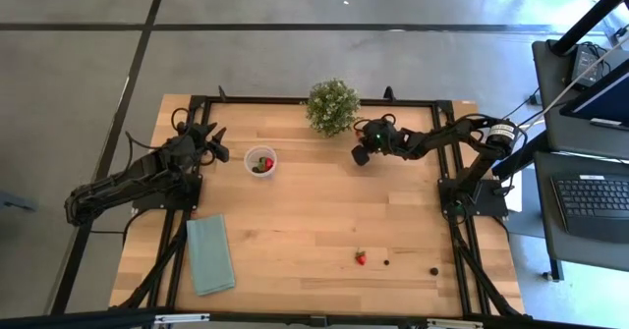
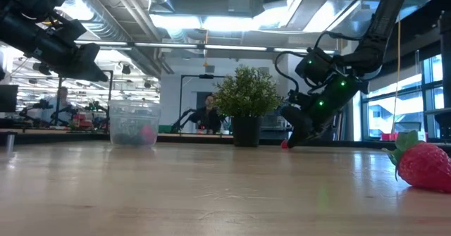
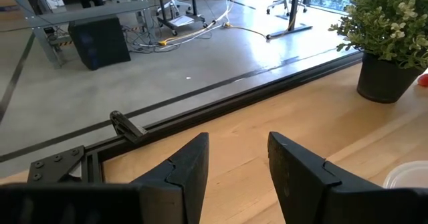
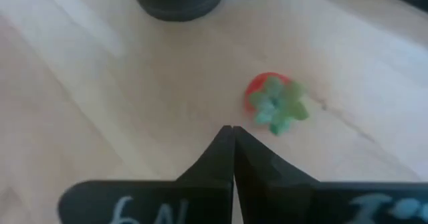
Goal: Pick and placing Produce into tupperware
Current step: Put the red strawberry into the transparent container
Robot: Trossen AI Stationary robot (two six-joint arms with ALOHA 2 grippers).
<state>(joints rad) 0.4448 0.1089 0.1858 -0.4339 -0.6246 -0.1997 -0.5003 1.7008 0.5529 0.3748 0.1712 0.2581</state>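
Red strawberry (image 4: 271, 102) lies on the table (image 1: 324, 211) just beyond the right claw (image 4: 232, 134), whose tips have pinched together empty, so lifting now would likely leave it far from the tupperware (image 1: 260, 161).

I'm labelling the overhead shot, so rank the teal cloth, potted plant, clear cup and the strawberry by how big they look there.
Largest to smallest:
1. teal cloth
2. potted plant
3. clear cup
4. strawberry
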